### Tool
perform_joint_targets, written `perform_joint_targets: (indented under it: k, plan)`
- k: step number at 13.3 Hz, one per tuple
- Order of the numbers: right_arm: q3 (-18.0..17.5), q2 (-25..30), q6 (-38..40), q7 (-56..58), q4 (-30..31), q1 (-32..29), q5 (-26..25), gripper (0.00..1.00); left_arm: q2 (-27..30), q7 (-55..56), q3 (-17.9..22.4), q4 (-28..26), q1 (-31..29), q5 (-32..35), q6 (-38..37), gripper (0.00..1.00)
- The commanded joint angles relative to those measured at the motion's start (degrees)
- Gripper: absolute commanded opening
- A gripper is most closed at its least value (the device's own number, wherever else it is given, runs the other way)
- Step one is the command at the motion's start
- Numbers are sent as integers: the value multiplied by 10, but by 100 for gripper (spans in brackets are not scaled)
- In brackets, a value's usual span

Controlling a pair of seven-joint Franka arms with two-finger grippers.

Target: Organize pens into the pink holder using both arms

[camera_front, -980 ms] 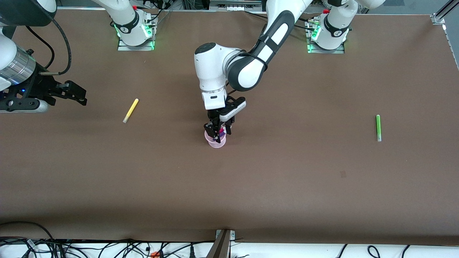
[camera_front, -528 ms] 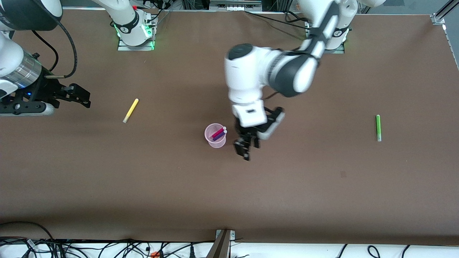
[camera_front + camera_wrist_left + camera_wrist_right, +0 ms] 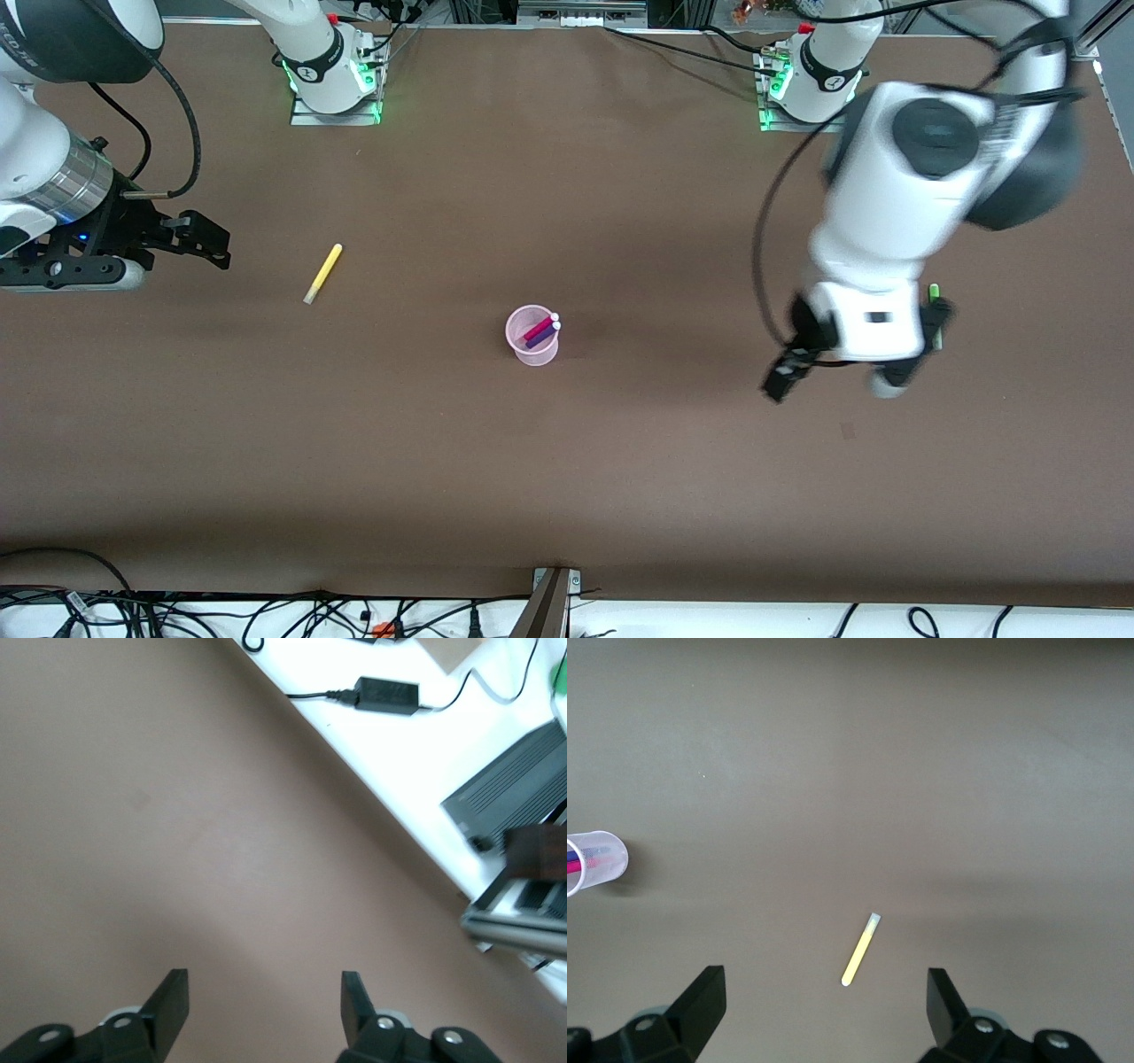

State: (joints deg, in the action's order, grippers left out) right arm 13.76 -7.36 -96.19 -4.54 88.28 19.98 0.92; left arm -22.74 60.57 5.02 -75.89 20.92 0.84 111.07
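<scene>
The pink holder [image 3: 532, 347] stands mid-table with the magenta pen [image 3: 539, 328] and the purple pen [image 3: 542, 336] leaning in it. It also shows in the right wrist view [image 3: 602, 859]. The yellow pen [image 3: 322, 273] lies on the table toward the right arm's end and shows in the right wrist view [image 3: 860, 950]. The green pen [image 3: 933, 291] is mostly hidden under the left arm's hand. My left gripper [image 3: 781, 381] hangs open and empty over bare table [image 3: 264, 983]. My right gripper [image 3: 199, 241] is open and empty, off to the side of the yellow pen [image 3: 824, 983].
The brown table [image 3: 567, 461] has its front edge above a strip of cables [image 3: 266, 616]. The left wrist view shows the table edge, a power adapter [image 3: 385, 694] and a dark box [image 3: 514, 788] off the table.
My left arm swung away from the pink holder toward its own end of the table and now covers the green pen. My right gripper crept slightly toward the yellow pen.
</scene>
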Motion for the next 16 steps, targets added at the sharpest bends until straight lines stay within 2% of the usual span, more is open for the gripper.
perform_joint_targets:
  k: [1, 3, 5, 6, 8, 13, 16]
  plan:
    - [0, -1, 2, -5, -9, 3, -11, 100, 66, -175, -11, -76, -57, -41, -32, 91]
    - [0, -1, 2, -5, -8, 3, -11, 100, 91, -294, -11, -102, -88, -52, -62, 94]
    - [0, -1, 3, -5, -8, 3, -11, 100, 129, -388, -11, -154, -111, -64, -72, 97]
    - [0, -1, 3, -5, -8, 3, -11, 100, 148, -422, -11, -183, -119, -64, -72, 100]
    - [0, -1, 3, -4, -8, 3, -11, 100, 175, -473, -10, -216, -128, -64, -79, 100]
    - [0, -1, 3, -4, -8, 3, -11, 100, 175, -506, -7, -161, -129, -63, -167, 100]
    - [0, -1, 3, -5, -8, 3, -11, 100, 178, -559, -5, -156, -129, -59, -201, 100]
